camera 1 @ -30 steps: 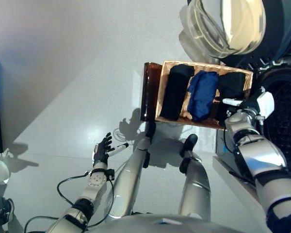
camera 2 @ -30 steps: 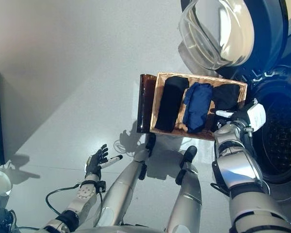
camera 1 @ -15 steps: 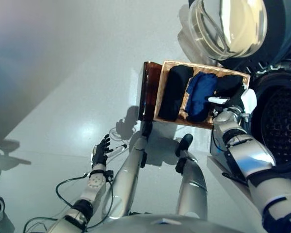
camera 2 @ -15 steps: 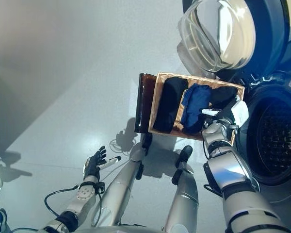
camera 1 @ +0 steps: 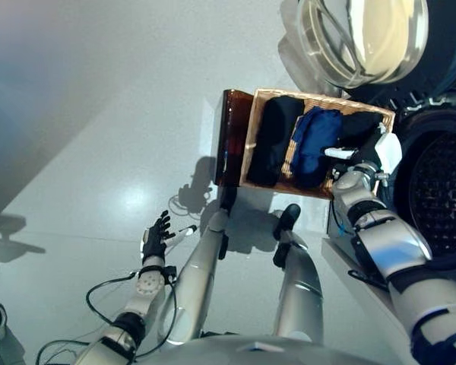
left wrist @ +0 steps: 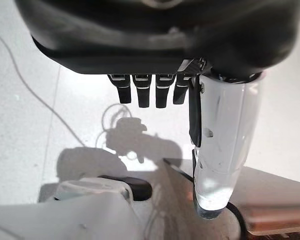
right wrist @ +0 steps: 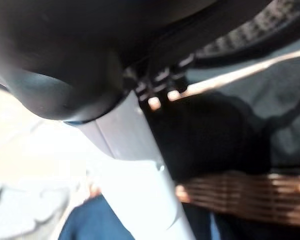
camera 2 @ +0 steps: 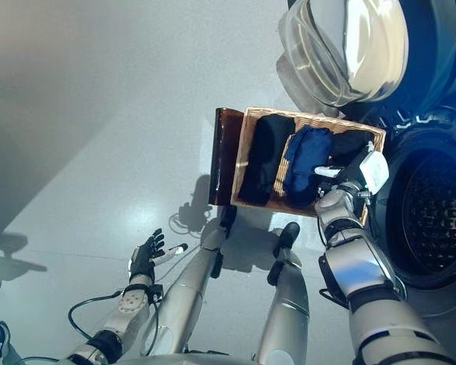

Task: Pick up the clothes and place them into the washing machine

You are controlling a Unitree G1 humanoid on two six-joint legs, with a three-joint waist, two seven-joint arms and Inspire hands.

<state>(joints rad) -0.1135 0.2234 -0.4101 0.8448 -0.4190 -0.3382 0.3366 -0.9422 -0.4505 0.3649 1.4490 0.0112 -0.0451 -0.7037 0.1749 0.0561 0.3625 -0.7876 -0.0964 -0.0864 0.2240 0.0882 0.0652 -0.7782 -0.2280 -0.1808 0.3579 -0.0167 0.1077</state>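
A wicker basket [camera 1: 248, 148] rests on a dark brown box [camera 1: 232, 137] beside the washing machine [camera 1: 441, 190]. In it lie a long black garment [camera 1: 273, 141], a blue garment [camera 1: 313, 144] and a black garment [camera 1: 361, 128] at the machine end. My right hand [camera 1: 365, 156] hovers over that end, its white thumb pointing at the blue garment. In the right wrist view the hand [right wrist: 65, 60] has relaxed fingers close above the black garment [right wrist: 210, 135] and holds nothing. My left hand [camera 1: 156, 237] hangs open and empty over the floor; its straight fingers [left wrist: 142, 95] show in the left wrist view.
The machine's round glass door [camera 1: 365, 38] stands open above the basket, and the dark drum opening is to the basket's right. Grey floor [camera 1: 99, 114] spreads to the left of the box.
My right hand has moved from the basket's near right rim to above the black garment at its right end. The whole view has shifted slightly. The left hand has stayed low.
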